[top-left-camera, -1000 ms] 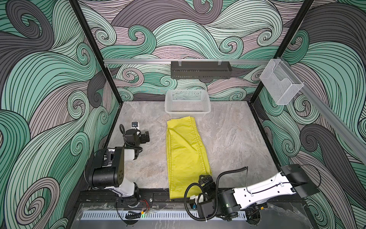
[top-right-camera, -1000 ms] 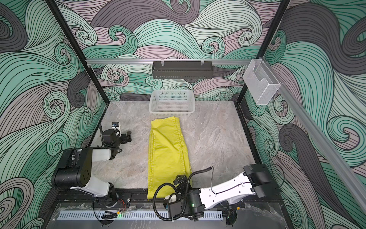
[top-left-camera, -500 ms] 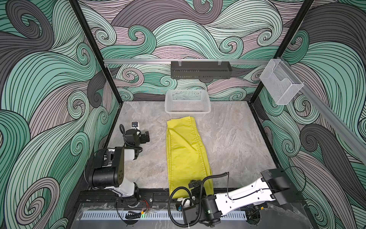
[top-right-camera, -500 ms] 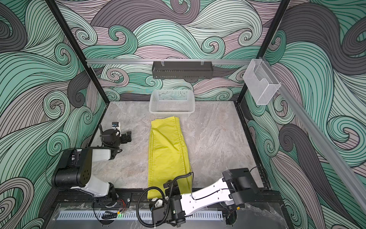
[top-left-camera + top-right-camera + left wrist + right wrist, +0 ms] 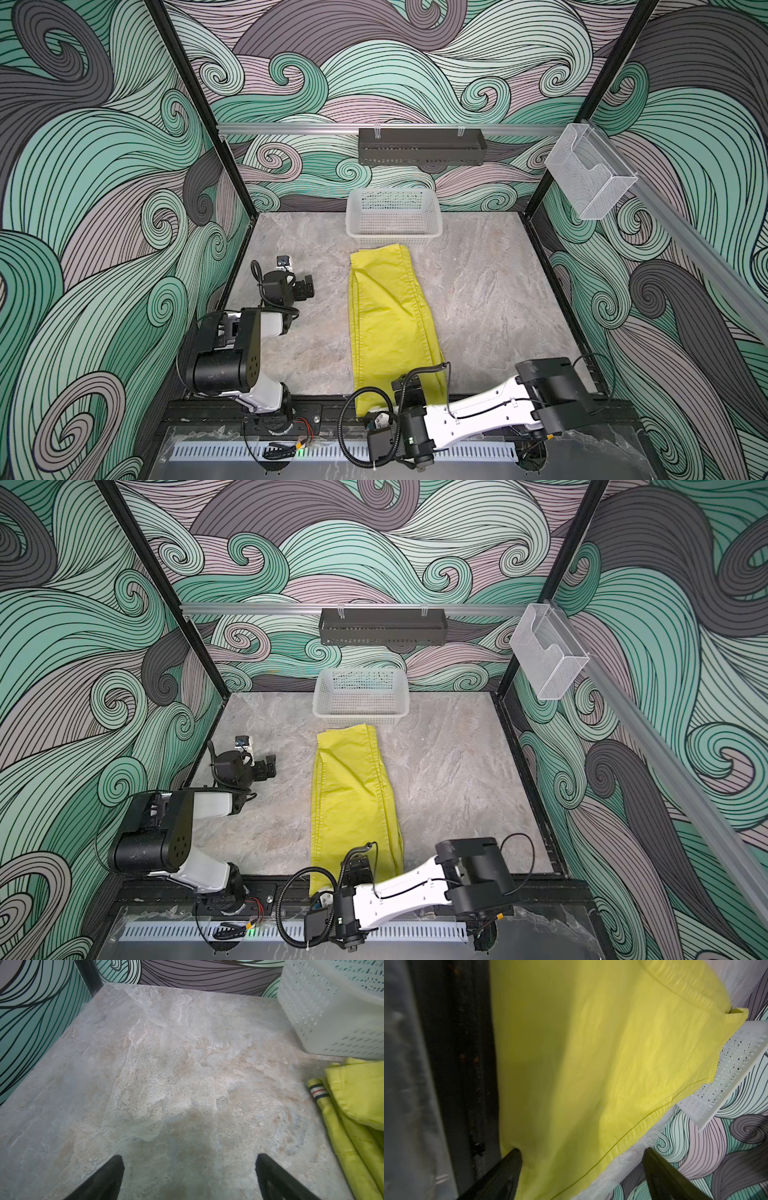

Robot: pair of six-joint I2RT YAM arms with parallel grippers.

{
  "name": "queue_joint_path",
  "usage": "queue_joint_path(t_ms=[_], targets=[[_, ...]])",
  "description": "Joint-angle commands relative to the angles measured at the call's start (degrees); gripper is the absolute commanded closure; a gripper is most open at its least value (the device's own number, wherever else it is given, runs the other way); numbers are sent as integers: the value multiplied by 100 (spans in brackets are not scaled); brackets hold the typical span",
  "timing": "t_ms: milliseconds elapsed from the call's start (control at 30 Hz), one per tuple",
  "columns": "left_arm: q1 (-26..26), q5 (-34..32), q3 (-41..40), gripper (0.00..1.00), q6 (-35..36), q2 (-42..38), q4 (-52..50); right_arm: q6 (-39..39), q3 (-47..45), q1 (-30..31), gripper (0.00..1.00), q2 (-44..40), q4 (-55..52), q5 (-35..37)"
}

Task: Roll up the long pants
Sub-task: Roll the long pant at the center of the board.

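The long pants [image 5: 390, 324] lie flat at full length down the middle of the table [image 5: 490, 291]. They are folded lengthwise into one narrow strip running from 12 o'clock to 6 o'clock in both top views. No turn of a roll shows anywhere, so I judge the rolling itself not yet begun. The striped leg-hem end sits at 12 o'clock, just beside the white basket [image 5: 392, 220], and the 6 o'clock end hangs over the table's front edge. There the right gripper [image 5: 580, 1153] has its jaws spread wide astride the cloth, one finger at its edge, nothing clamped. The left gripper [image 5: 190, 1158], at 9 o'clock of the pants and well apart from them, is spread wide over bare table and holds nothing. What is left: seize an end and roll the whole length.
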Motion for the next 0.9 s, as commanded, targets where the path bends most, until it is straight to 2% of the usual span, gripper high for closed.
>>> queue_joint_path(t_ms=[0, 200, 300, 533, 767, 867], targets=[[0, 27, 146, 1, 22, -76, 9, 461, 174, 3, 9, 476, -427, 201], [4, 39, 145, 1, 22, -75, 10, 912, 419, 137, 7, 625, -498, 137], [-2, 39, 144, 1, 25, -80, 10, 1207, 565, 147, 8, 722, -506, -339], [2, 39, 138, 1, 22, -81, 10, 1794, 291, 147, 13, 1187, -248, -694], [-2, 39, 140, 1, 22, -76, 11, 1786, 349, 87, 16, 1285, -252, -552], [-3, 39, 140, 2, 24, -75, 18, 1694, 285, -14, 22, 1228, -186, -577]])
